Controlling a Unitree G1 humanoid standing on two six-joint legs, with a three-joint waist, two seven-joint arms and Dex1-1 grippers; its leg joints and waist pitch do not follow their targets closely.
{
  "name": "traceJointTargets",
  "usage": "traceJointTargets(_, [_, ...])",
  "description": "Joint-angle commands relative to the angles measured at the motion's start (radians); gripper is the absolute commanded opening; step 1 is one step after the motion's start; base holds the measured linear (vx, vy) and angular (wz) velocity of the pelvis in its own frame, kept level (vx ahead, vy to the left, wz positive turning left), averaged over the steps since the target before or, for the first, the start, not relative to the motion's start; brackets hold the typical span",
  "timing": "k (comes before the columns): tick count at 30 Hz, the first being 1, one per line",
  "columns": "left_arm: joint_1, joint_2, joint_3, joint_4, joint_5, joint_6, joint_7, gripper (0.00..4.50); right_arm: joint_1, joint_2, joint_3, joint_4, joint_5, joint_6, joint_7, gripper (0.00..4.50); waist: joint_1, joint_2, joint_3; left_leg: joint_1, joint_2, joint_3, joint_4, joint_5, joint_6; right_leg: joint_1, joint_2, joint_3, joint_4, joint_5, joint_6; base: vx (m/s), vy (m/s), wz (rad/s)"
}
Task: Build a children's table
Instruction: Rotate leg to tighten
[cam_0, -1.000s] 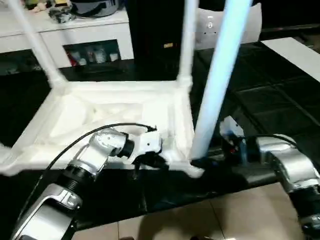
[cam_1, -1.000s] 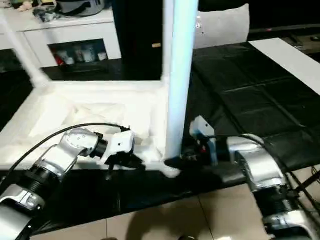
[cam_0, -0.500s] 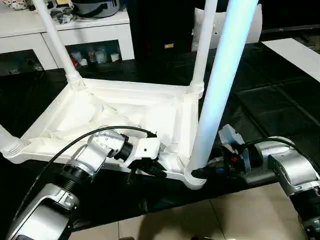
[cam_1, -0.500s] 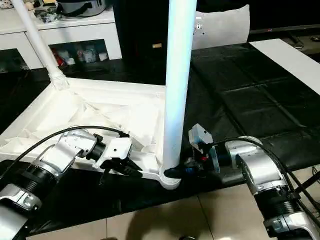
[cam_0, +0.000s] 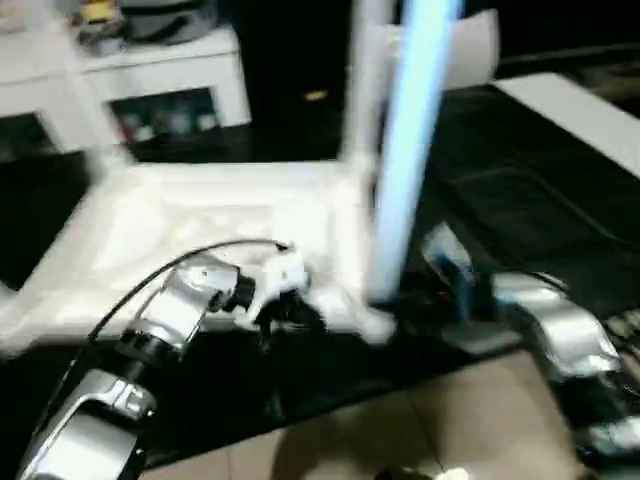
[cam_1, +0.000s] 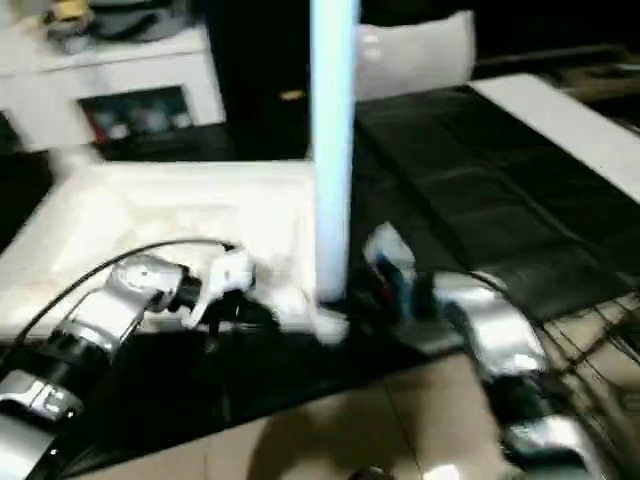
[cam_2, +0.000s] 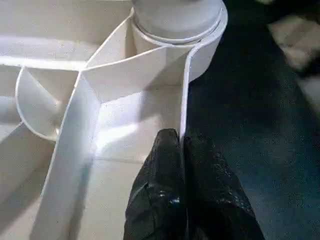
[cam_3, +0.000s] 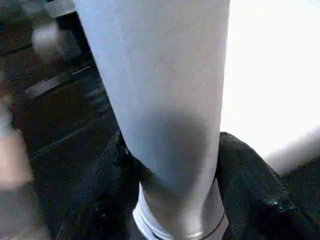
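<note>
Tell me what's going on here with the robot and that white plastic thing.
A humanoid robot is assembling a white plastic children's table, whose rectangular ribbed top lies upside down on a black surface. The right gripper is clamped around the base of a long white round leg standing upright in the near corner socket. The left gripper pinches the top's thin rim beside that socket, steadying it. Another leg stands at a far corner.

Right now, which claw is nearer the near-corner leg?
Right. The right claw straddles the leg just above its socket; the left claw pinches the tabletop's rim beside that corner.
</note>
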Motion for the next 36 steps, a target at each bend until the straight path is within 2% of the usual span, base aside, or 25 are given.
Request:
traceJointTargets(1, [-0.002,-0.095,-0.013,-0.097,-0.057,0.037,0.029,0.0,-0.043,0.068,0.015,0.062,-0.045,0.04,-0.173,1.94,-0.005,-0.02,-0.057,-0.021,0.029,-0.02,-0.074,-0.187,0.033,0.068,-0.051,0.032,-0.101,-0.594,-0.029,0.0,0.0,0.0])
traceJointTargets(2, [-0.004,-0.101,-0.01,-0.098,-0.055,0.043,0.041,0.0,-0.047,0.075,0.014,0.068,-0.05,0.041,-0.19,1.94,-0.015,-0.018,-0.06,-0.017,0.027,-0.018,-0.071,-0.189,0.042,0.065,-0.05,0.031,-0.105,-0.588,-0.026,0.0,0.0,0.0])
traceJointTargets(3, [-0.01,-0.122,0.0,-0.096,-0.05,0.062,0.081,0.0,-0.059,0.098,0.007,0.09,-0.059,0.045,-0.241,1.94,-0.021,-0.023,-0.061,-0.018,0.026,-0.019,-0.071,-0.186,0.05,0.065,-0.05,0.033,-0.106,-0.579,-0.027,0.0,0.0,0.0])
traceJointTargets(4, [-0.017,-0.145,0.012,-0.093,-0.044,0.084,0.127,0.0,-0.072,0.125,-0.003,0.114,-0.067,0.048,-0.296,1.94,-0.031,-0.018,-0.063,-0.025,0.03,-0.02,-0.072,-0.165,0.057,0.068,-0.051,0.035,-0.098,-0.545,-0.043,0.0,0.0,0.0])
traceJointTargets(5, [-0.03,-0.188,0.035,-0.087,-0.038,0.116,0.206,0.0,-0.092,0.174,-0.026,0.15,-0.067,0.05,-0.381,1.94,-0.032,-0.017,-0.064,-0.023,0.03,-0.02,-0.071,-0.155,0.058,0.066,-0.05,0.034,-0.099,-0.53,-0.049,0.0,0.0,0.0])
traceJointTargets(6, [-0.033,-0.201,0.041,-0.088,-0.037,0.127,0.228,0.0,-0.096,0.188,-0.033,0.158,-0.067,0.05,-0.403,1.94,-0.04,-0.019,-0.066,-0.024,0.03,-0.02,-0.07,-0.141,0.066,0.067,-0.051,0.034,-0.096,-0.505,-0.064,0.0,0.0,0.0])
traceJointTargets(9, [-0.04,-0.229,0.045,-0.088,-0.019,0.14,0.295,0.0,-0.102,0.225,-0.047,0.173,-0.072,0.005,-0.439,1.94,-0.038,-0.017,-0.07,-0.028,0.035,-0.021,-0.07,-0.106,0.096,0.068,-0.053,0.039,-0.087,-0.428,-0.092,0.0,0.0,0.0])
traceJointTargets(10, [-0.04,-0.231,0.044,-0.093,-0.017,0.146,0.302,0.0,-0.103,0.232,-0.05,0.176,-0.072,-0.003,-0.443,1.94,-0.036,-0.018,-0.073,-0.031,0.038,-0.024,-0.071,-0.087,0.108,0.073,-0.054,0.04,-0.079,-0.385,-0.105,0.0,0.0,0.0])
traceJointTargets(11, [-0.039,-0.229,0.043,-0.1,-0.016,0.15,0.302,0.0,-0.101,0.231,-0.047,0.173,-0.07,-0.025,-0.425,2.63,-0.034,-0.015,-0.075,-0.031,0.041,-0.025,-0.069,-0.064,0.121,0.075,-0.055,0.041,-0.071,-0.335,-0.122,0.0,0.0,0.0])
traceJointTargets(13, [-0.038,-0.222,0.039,-0.104,-0.011,0.151,0.301,0.0,-0.099,0.231,-0.051,0.169,-0.062,-0.03,-0.415,2.63,-0.033,-0.015,-0.076,-0.034,0.043,-0.026,-0.068,-0.031,0.145,0.076,-0.055,0.043,-0.062,-0.269,-0.149,0.0,0.0,0.0])
traceJointTargets(14, [-0.036,-0.207,0.033,-0.104,0.0,0.142,0.295,0.0,-0.092,0.227,-0.062,0.158,-0.05,-0.04,-0.401,2.7,-0.028,-0.01,-0.078,-0.032,0.045,-0.026,-0.066,-0.011,0.156,0.075,-0.056,0.045,-0.058,-0.24,-0.165,0.0,0.0,0.0])
traceJointTargets(16, [-0.035,-0.196,0.031,-0.102,0.007,0.132,0.29,0.0,-0.086,0.22,-0.067,0.147,-0.044,-0.048,-0.388,2.99,-0.016,-0.01,-0.08,-0.031,0.045,-0.024,-0.063,0.024,0.173,0.075,-0.055,0.046,-0.052,-0.201,-0.176,0.0,0.0,0.0])
traceJointTargets(17, [-0.034,-0.186,0.031,-0.097,0.01,0.12,0.283,0.0,-0.076,0.208,-0.066,0.134,-0.04,-0.054,-0.369,3.06,-0.011,-0.011,-0.079,-0.03,0.045,-0.023,-0.063,0.028,0.18,0.074,-0.055,0.046,-0.052,-0.196,-0.179,0.0,0.0,0.0])
traceJointTargets(18, [-0.035,-0.175,0.03,-0.088,0.013,0.1,0.275,0.0,-0.065,0.194,-0.065,0.123,-0.038,-0.064,-0.344,3.1,-0.006,-0.008,-0.078,-0.029,0.045,-0.024,-0.063,0.027,0.182,0.074,-0.056,0.046,-0.052,-0.196,-0.179,0.0,0.0,0.0])
traceJointTargets(19, [-0.035,-0.175,0.03,-0.088,0.013,0.1,0.275,0.0,-0.065,0.194,-0.065,0.123,-0.038,-0.064,-0.344,3.17,-0.002,-0.01,-0.078,-0.029,0.046,-0.022,-0.063,0.018,0.184,0.075,-0.055,0.046,-0.053,-0.202,-0.175,0.0,0.0,0.0])
traceJointTargets(22, [-0.042,-0.133,0.021,-0.055,0.021,0.029,0.228,0.0,-0.022,0.142,-0.06,0.075,-0.01,-0.086,-0.23,3.42,0.014,-0.011,-0.077,-0.028,0.046,-0.021,-0.064,0.005,0.184,0.074,-0.055,0.047,-0.055,-0.219,-0.163,0.0,0.0,0.0])
traceJointTargets(27, [-0.048,-0.07,-0.008,-0.027,0.023,-0.035,0.123,0.0,0.02,0.056,-0.053,0.019,0.021,-0.101,-0.076,3.86,0.035,-0.009,-0.075,-0.022,0.049,-0.021,-0.069,-0.03,0.155,0.072,-0.055,0.049,-0.061,-0.268,-0.148,0.0,0.0,0.0])
traceJointTargets(29, [-0.049,-0.051,-0.019,-0.019,0.022,-0.064,0.085,0.0,0.025,0.025,-0.047,0.014,0.02,-0.106,-0.037,4.0,0.041,-0.008,-0.074,-0.02,0.053,-0.02,-0.071,-0.036,0.149,0.071,-0.056,0.052,-0.057,-0.251,-0.157,0.0,0.0,0.0])
traceJointTargets(30, [-0.048,-0.045,-0.023,-0.017,0.021,-0.079,0.072,0.0,0.025,0.015,-0.044,0.014,0.018,-0.11,-0.025,4.21,0.043,-0.008,-0.074,-0.02,0.053,-0.021,-0.071,-0.039,0.146,0.071,-0.056,0.051,-0.057,-0.253,-0.158,0.0,0.0,0.0])
traceJointTargets(32, [-0.043,-0.013,-0.044,-0.004,0.017,-0.144,0.001,0.0,0.028,-0.042,-0.026,0.006,0.017,-0.119,0.054,4.3,0.055,-0.009,-0.075,-0.017,0.054,-0.018,-0.071,-0.038,0.139,0.071,-0.057,0.054,-0.056,-0.25,-0.159,0.0,0.0,0.0])
traceJointTargets(33, [-0.042,-0.004,-0.051,0.0,0.017,-0.158,-0.018,0.0,0.029,-0.058,-0.02,0.001,0.018,-0.12,0.078,4.37,0.055,-0.009,-0.075,-0.017,0.054,-0.018,-0.071,-0.038,0.139,0.071,-0.057,0.054,-0.056,-0.25,-0.159,0.0,0.0,0.0])
traceJointTargets(35, [-0.043,0.003,-0.055,0.006,0.018,-0.17,-0.034,0.0,0.029,-0.07,-0.016,-0.002,0.019,-0.12,0.099,4.44,0.067,-0.009,-0.076,-0.018,0.054,-0.017,-0.069,-0.016,0.145,0.069,-0.056,0.056,-0.05,-0.22,-0.167,0.0,0.0,0.0])
traceJointTargets(36, [-0.043,0.018,-0.067,0.01,0.017,-0.193,-0.075,0.0,0.031,-0.104,0.005,-0.01,0.016,-0.119,0.153,4.44,0.069,-0.01,-0.076,-0.018,0.054,-0.017,-0.069,-0.02,0.144,0.07,-0.057,0.055,-0.05,-0.229,-0.165,0.0,0.0,0.0])
